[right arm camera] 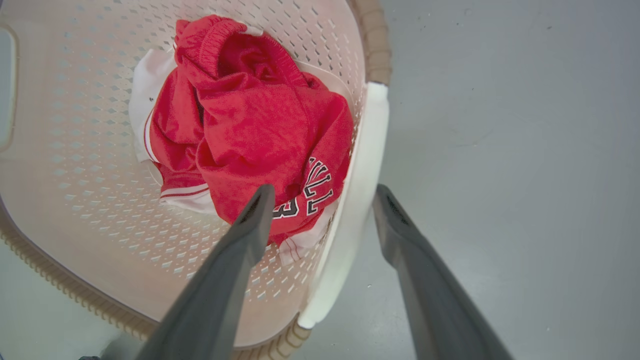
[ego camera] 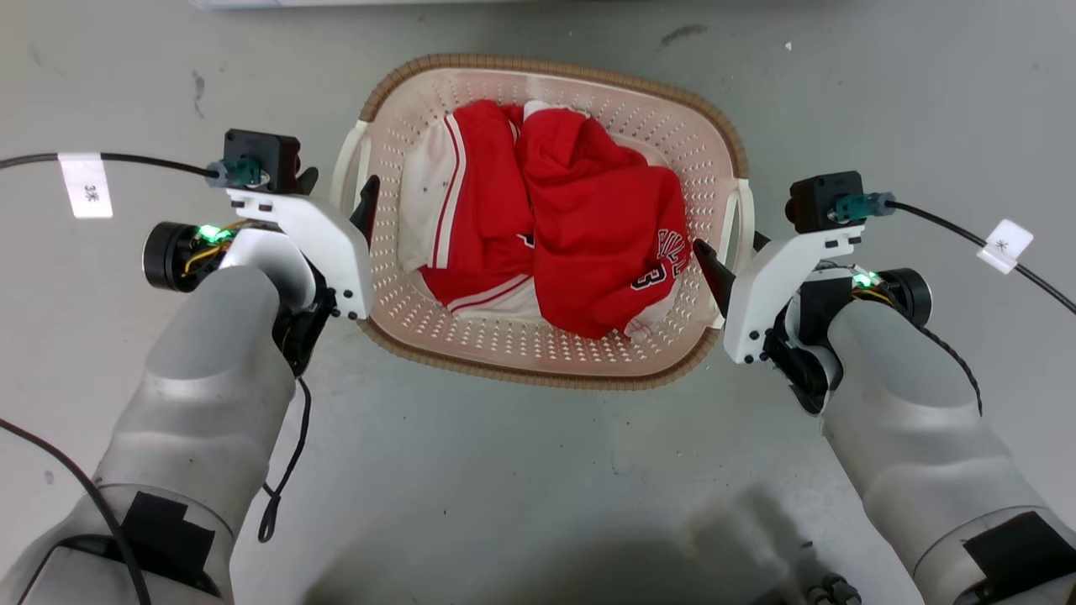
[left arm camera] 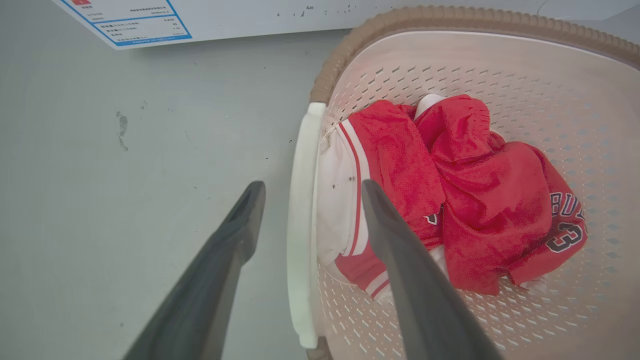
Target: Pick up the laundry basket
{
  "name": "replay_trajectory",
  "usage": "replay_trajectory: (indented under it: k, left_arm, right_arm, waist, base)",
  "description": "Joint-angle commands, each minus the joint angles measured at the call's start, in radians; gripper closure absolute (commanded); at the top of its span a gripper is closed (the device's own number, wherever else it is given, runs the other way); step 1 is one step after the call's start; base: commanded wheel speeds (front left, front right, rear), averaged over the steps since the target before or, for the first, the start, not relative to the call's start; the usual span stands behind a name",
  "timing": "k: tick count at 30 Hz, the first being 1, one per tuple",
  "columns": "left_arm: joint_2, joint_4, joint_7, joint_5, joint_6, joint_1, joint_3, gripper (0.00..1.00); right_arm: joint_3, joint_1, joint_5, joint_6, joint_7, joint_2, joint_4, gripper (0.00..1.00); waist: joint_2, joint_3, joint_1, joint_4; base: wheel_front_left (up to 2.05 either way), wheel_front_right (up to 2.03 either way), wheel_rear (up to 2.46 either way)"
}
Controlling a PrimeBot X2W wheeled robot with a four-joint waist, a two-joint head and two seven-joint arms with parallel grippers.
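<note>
The laundry basket [ego camera: 546,63] stands on the grey floor, cream and perforated, with a brown woven-look rim. Red and white clothes [ego camera: 580,218] lie inside it. My left gripper [ego camera: 336,189] is open and straddles the white left handle [ego camera: 345,168], one finger outside and one inside the basket [left arm camera: 450,17]. The left wrist view shows that handle [left arm camera: 302,200] between the left gripper's [left arm camera: 312,187] spread fingers, apart from both. My right gripper [ego camera: 733,252] is open astride the right handle [ego camera: 744,214]. In the right wrist view, the handle [right arm camera: 365,150] sits between the right gripper's [right arm camera: 324,190] fingers, beside the basket wall [right arm camera: 75,150].
A white appliance panel with a blue-edged label [left arm camera: 140,22] stands just beyond the basket. Black cables with white tags [ego camera: 86,185] [ego camera: 1004,244] trail from both wrists over the floor. Bare grey floor [ego camera: 538,470] lies on all sides of the basket.
</note>
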Motion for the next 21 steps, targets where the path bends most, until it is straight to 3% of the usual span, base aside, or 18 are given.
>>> replay_trajectory:
  k: [1, 12, 13, 14, 15, 21]
  left_arm:
    - [0.006, 0.006, 0.004, -0.016, 0.001, -0.018, -0.013, 0.0]
    - [0.011, 0.03, 0.001, -0.109, 0.001, -0.073, -0.1, 0.0]
    - [0.009, 0.029, 0.002, -0.117, 0.001, -0.076, -0.109, 0.57]
    - [0.006, 0.026, 0.009, -0.125, 0.001, -0.076, -0.121, 1.0]
    - [0.007, 0.023, 0.013, -0.136, 0.001, -0.078, -0.131, 1.0]
    - [0.013, 0.012, 0.004, -0.174, 0.0, -0.089, -0.177, 1.0]
  right_arm:
    - [0.016, -0.027, 0.02, -0.001, 0.003, 0.001, 0.014, 0.0]
    - [0.116, -0.084, 0.146, -0.001, -0.017, 0.001, 0.079, 0.0]
    - [0.122, -0.088, 0.154, -0.001, -0.02, 0.001, 0.084, 0.51]
    - [0.131, -0.091, 0.162, -0.001, -0.024, 0.001, 0.083, 0.84]
    - [0.139, -0.096, 0.17, -0.001, -0.026, 0.001, 0.087, 1.0]
    - [0.182, -0.116, 0.198, 0.005, -0.042, 0.006, 0.095, 1.0]
  waist:
    - [0.0, 0.025, -0.0002, -0.001]
    - [0.0, 0.077, -0.0002, 0.004]
    - [0.0, 0.079, -0.0002, 0.005]
    - [0.0, 0.081, -0.0002, 0.006]
    - [0.0, 0.082, -0.0002, 0.007]
    - [0.0, 0.084, -0.0002, 0.007]
  base:
    - [0.0, 0.0, 0.0]
    - [0.0, 0.0, 0.0]
    - [0.0, 0.0, 0.0]
    - [0.0, 0.0, 0.0]
    - [0.0, 0.0, 0.0]
    - [0.0, 0.0, 0.0]
